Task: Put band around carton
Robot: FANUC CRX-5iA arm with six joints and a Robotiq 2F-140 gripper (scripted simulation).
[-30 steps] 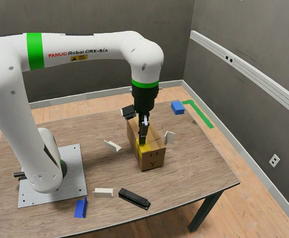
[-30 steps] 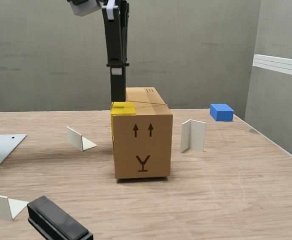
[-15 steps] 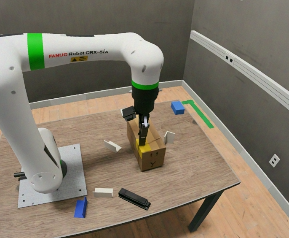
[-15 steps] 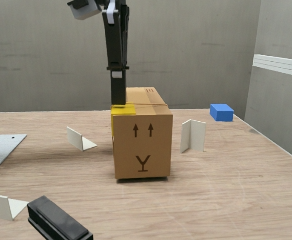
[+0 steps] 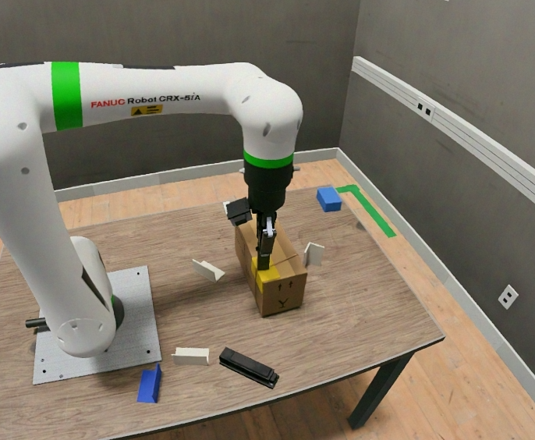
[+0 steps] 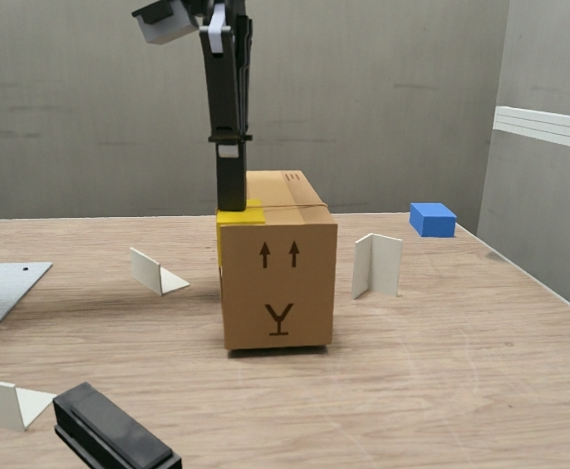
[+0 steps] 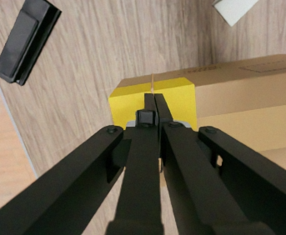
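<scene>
A brown carton [image 5: 272, 272] stands upright and level in the middle of the table, also in the exterior view [image 6: 277, 274]. A yellow corner guard [image 6: 239, 215] sits on its top front left corner; it also shows in the wrist view [image 7: 127, 104]. A thin band [image 6: 290, 205] runs across the carton top and over the guard [image 7: 154, 82]. My gripper [image 6: 231, 204] points straight down with its tips on the guard's top, shut on the band at the fingertips [image 7: 154, 97].
White corner guards lie left of the carton [image 5: 207, 271], right of it [image 5: 313, 253] and near the front edge [image 5: 190, 356]. A blue guard [image 5: 150, 384], a black tool [image 5: 248, 367], a blue block [image 5: 328, 198] and the arm's grey baseplate [image 5: 116, 326] are also on the table.
</scene>
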